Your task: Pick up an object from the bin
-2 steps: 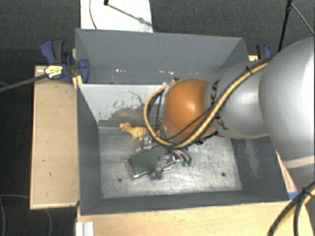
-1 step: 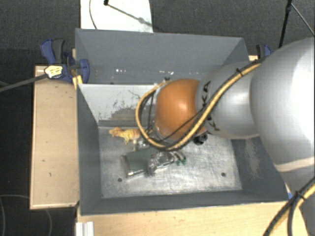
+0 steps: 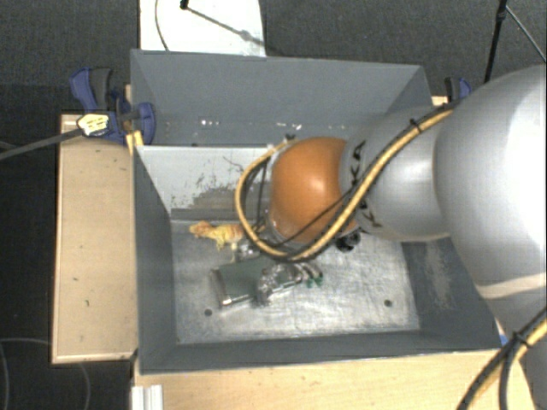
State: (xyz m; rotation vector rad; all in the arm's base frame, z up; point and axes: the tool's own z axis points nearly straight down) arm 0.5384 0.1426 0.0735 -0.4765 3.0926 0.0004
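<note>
The grey bin (image 3: pixel 282 92) is viewed from above and somewhat from one side, so that its far wall and whole floor are taken in. The arm (image 3: pixel 461 169) is seen entering from the right, large and near the lens.

No legible text found. Dark lettering on the arm (image 3: pixel 410 186), just right of the orange cover (image 3: pixel 303 186), is crossed by a cable (image 3: pixel 376 165) and unreadable.
</note>
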